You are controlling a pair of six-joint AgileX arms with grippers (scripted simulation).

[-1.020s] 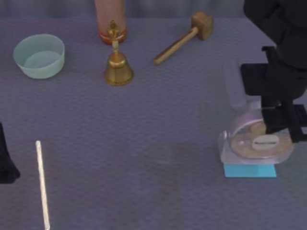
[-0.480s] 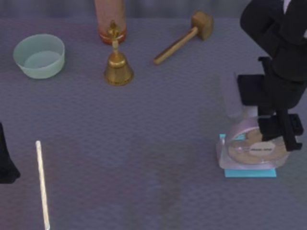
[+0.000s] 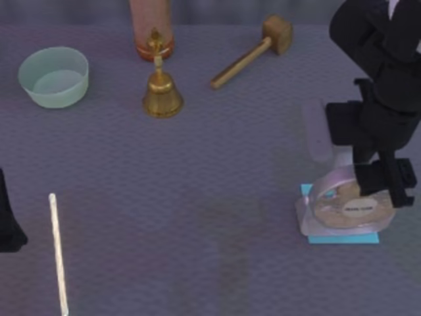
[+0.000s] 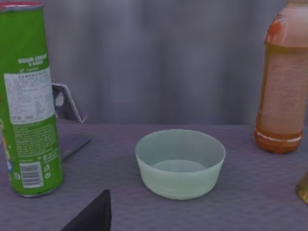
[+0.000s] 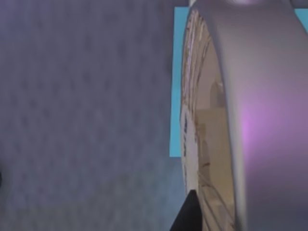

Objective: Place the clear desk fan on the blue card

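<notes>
The clear desk fan point(image 3: 345, 209) rests at the right side of the table, its tan blades and pale hub label facing up. It covers most of the blue card point(image 3: 342, 238), which shows only as a cyan strip at its near edge and one corner. My right gripper point(image 3: 381, 184) is shut on the fan's far right rim. In the right wrist view the fan's silvery housing point(image 5: 250, 120) fills the right side of the frame, with one dark fingertip point(image 5: 190, 214) against its grille and the blue card point(image 5: 177, 72) beneath. My left gripper point(image 3: 8, 227) is parked at the left edge, open.
Along the back stand a pale green bowl point(image 3: 54, 76), a brass bell point(image 3: 161, 89), an orange bottle point(image 3: 151, 26) and a wooden mallet point(image 3: 253, 51). A thin white stick point(image 3: 58, 253) lies front left. The left wrist view also shows a green can point(image 4: 26, 96).
My right gripper has lowered the fan and carried it over the blue card, covering most of it. Over the last half second it barely moved. The left arm stayed still.
</notes>
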